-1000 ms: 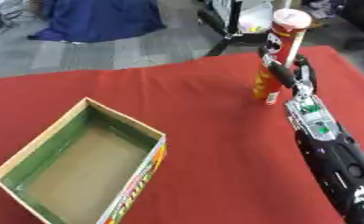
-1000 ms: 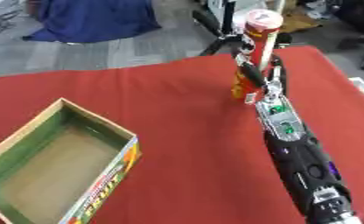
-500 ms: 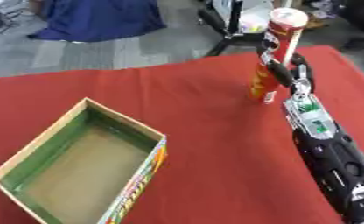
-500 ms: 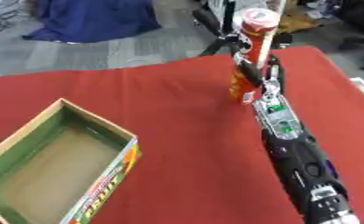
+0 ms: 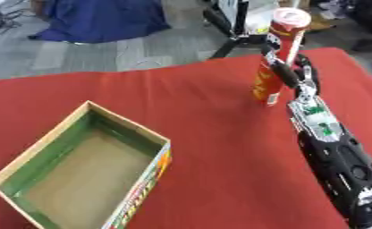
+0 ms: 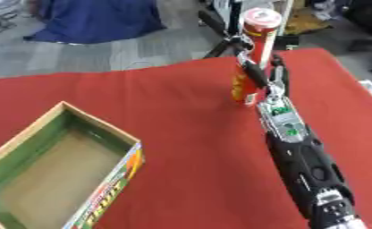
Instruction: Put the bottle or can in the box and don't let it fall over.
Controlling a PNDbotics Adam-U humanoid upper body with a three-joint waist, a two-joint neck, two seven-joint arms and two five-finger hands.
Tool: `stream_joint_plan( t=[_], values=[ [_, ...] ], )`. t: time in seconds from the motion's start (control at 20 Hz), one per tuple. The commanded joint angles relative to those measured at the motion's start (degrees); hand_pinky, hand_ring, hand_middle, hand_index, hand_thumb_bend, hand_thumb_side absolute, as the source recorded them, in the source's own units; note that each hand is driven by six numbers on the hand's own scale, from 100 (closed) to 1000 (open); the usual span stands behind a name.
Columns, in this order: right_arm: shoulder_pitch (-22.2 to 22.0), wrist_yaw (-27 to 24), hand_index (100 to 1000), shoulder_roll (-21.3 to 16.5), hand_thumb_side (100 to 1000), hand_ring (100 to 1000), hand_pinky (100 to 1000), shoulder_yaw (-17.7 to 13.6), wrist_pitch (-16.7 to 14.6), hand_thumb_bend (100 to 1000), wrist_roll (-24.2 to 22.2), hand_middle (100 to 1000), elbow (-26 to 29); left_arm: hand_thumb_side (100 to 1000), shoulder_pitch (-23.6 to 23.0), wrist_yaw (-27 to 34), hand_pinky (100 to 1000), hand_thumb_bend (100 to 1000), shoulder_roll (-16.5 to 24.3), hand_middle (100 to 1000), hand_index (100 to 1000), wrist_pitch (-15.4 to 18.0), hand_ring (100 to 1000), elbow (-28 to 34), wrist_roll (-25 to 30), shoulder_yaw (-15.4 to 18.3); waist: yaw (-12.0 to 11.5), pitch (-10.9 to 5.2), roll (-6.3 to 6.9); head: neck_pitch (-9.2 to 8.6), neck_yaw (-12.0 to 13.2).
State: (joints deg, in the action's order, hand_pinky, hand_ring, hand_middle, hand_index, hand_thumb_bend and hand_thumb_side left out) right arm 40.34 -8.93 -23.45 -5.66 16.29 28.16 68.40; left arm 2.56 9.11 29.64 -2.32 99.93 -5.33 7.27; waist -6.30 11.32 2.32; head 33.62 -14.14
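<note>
In the left eye view, a tall red cylindrical can with a pale lid (image 5: 277, 53) stands upright near the far right of the red-covered bench (image 5: 205, 116). The right hand (image 5: 292, 75) has its fingers curled round the can's middle. An open cardboard box with green inner walls (image 5: 83, 172) sits well apart at the near left.

The right eye view shows the same; the left hand appears in neither.

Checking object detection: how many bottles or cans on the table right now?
1. A tall red can stands upright at the far right of the red table, with the right hand curled round it. The box at near left shows none inside.
</note>
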Motion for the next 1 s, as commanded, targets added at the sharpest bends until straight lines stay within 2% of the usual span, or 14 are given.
stream_joint_plan(
  t=[0.05,0.5,0.75,1.0],
  values=[
    [1.3,-0.4,1000,-1.0,541,1000,817,-0.3,-0.4,634,-0.8,956,1.4,946,0.6,-0.1,848,112,0.9,825,812,0.0,885,0.6,0.2,0.5,0.0,-0.75,-0.09,-0.54,0.0],
    [1.8,2.0,1000,-1.1,548,1000,822,-0.3,-0.1,631,-1.7,964,2.0,946,0.5,-0.1,848,112,0.8,826,812,0.0,886,0.5,0.2,0.5,-0.1,-0.71,-0.24,-0.48,0.0],
    [2.3,3.2,1000,-1.1,556,1000,828,-0.5,1.1,620,-1.4,970,1.8,946,0.5,-0.1,848,112,0.8,826,812,0.0,886,0.5,0.3,0.5,-0.1,-0.65,-0.28,-0.51,0.0],
    [2.9,4.4,1000,-1.1,530,1000,830,-0.5,1.8,629,-1.0,977,1.4,946,0.5,-0.1,849,112,0.7,826,812,0.0,887,0.5,0.3,0.5,-0.2,-0.45,-0.28,-0.60,-0.1]
  ],
)
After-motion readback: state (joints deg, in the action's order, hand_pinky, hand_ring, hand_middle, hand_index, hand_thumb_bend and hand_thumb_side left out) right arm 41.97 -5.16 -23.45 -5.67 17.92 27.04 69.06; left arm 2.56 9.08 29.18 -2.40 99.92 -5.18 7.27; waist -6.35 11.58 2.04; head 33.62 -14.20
